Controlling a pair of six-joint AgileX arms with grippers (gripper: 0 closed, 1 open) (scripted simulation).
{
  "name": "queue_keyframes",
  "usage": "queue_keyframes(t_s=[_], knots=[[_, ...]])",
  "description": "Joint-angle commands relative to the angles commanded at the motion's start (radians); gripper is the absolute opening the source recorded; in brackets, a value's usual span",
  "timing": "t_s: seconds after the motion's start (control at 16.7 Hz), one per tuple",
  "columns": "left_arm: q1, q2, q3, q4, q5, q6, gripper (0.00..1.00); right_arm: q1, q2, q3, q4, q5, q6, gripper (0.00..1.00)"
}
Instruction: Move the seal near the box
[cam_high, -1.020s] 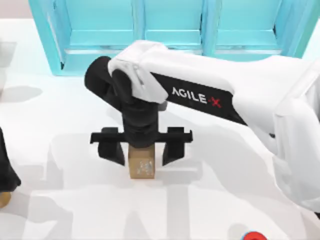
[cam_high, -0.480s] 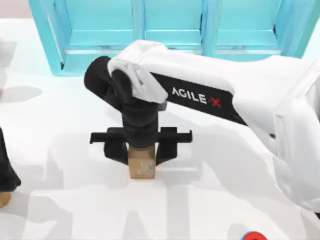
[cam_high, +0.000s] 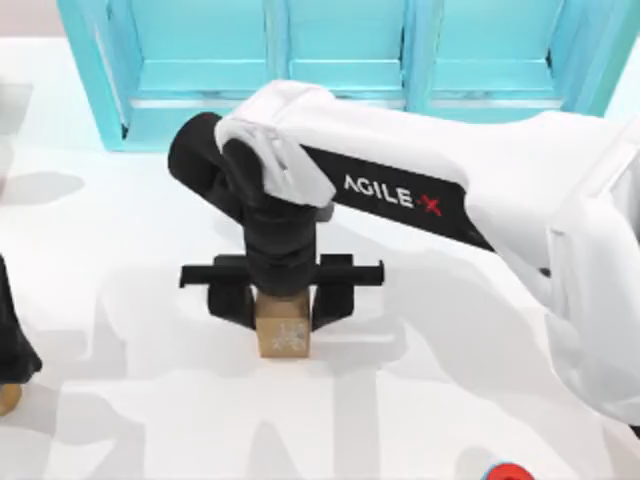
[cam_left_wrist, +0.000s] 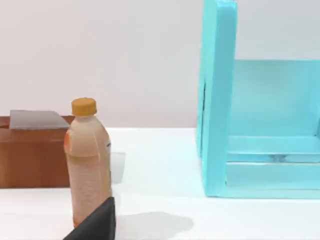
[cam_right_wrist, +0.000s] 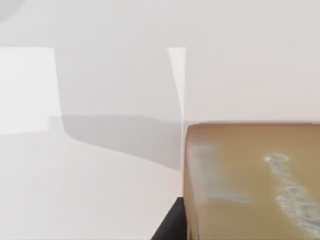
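Two fingers of right tool (cam_high: 283, 303) clamp seal (cam_high: 282, 334); turquoise cabinet (cam_high: 340, 60) behind, bottle (cam_left_wrist: 88, 162) near left arm.

Seal (cam_high: 283, 332): tan-brown, whitish engraved marks on top face; marks also seen in right wrist view (cam_right_wrist: 250, 180). Right end effector (cam_high: 283, 300): black fingers, black wrist; arm (cam_high: 450, 190) white with black band, white lettering and a red mark. Cabinet (cam_high: 340, 60): turquoise, lighter panels inside. Desk (cam_high: 120, 260): white, grey shadows. Bottle (cam_left_wrist: 87, 165): pale orange contents, yellow-orange cap. Crate (cam_left_wrist: 30, 155): reddish brown, grey top patch. Round thing (cam_high: 508, 472) at the desk's near edge: red and blue. Left end effector (cam_high: 12, 340): black.
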Motion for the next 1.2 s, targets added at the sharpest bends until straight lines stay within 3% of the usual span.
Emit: queue_keyframes(t_s=[0.48, 0.78, 1.2], knots=[[0.000, 0.000, 0.000, 0.000, 0.000, 0.000, 1.00, -0.001, -0.013, 0.170, -0.182, -0.001, -0.001, 0.00], [0.000, 0.000, 0.000, 0.000, 0.000, 0.000, 1.00, -0.002, -0.011, 0.171, -0.185, -0.001, -0.001, 0.00], [0.000, 0.000, 0.000, 0.000, 0.000, 0.000, 1.00, -0.170, -0.295, -0.112, -0.180, -0.003, -0.209, 0.00]])
